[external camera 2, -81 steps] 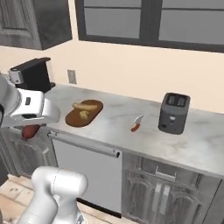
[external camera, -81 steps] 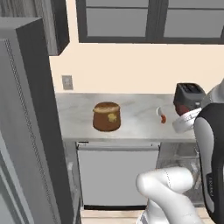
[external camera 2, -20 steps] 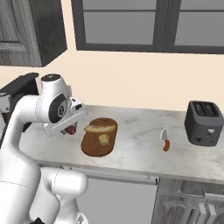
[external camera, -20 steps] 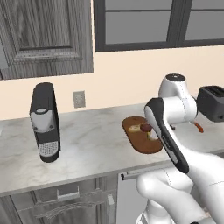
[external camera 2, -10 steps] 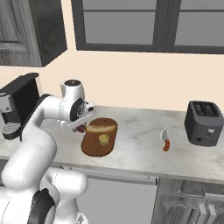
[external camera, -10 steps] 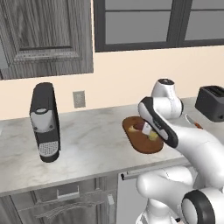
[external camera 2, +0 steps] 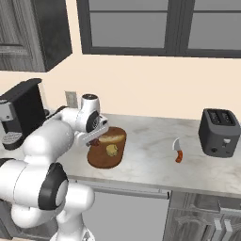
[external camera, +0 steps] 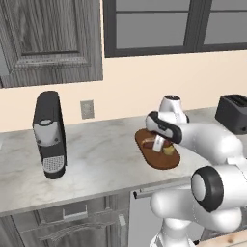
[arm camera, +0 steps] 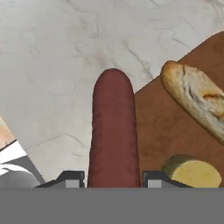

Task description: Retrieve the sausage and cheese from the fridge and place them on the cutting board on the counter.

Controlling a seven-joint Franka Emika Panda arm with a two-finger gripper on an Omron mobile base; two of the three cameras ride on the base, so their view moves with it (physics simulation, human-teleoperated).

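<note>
My gripper [arm camera: 113, 180] is shut on the sausage [arm camera: 113, 131], a dark red-brown link that hangs just above the left edge of the cutting board [arm camera: 159, 127], partly over the counter [arm camera: 57, 65]. In the right base view the gripper [external camera 2: 96, 138] holds the sausage [external camera 2: 95, 141] at the left rim of the oval board [external camera 2: 101, 160]. The yellow cheese [external camera 2: 111, 150] lies on the board, close to the held sausage [external camera: 155, 143]. In the left base view the gripper [external camera: 158, 141] hovers over the board [external camera: 166, 161], with the cheese [external camera: 168, 150] beside it.
A tan bread roll [external camera 2: 111, 138] lies on the board's far end. A black coffee machine [external camera: 49, 135] stands at the left of the counter. A red-handled knife [external camera 2: 177, 151] and a dark toaster [external camera 2: 218, 132] are to the right.
The base drove along the counter earlier and has since stood still. Over the last second the gripper has carried the sausage only a little way, near the board's left edge.
</note>
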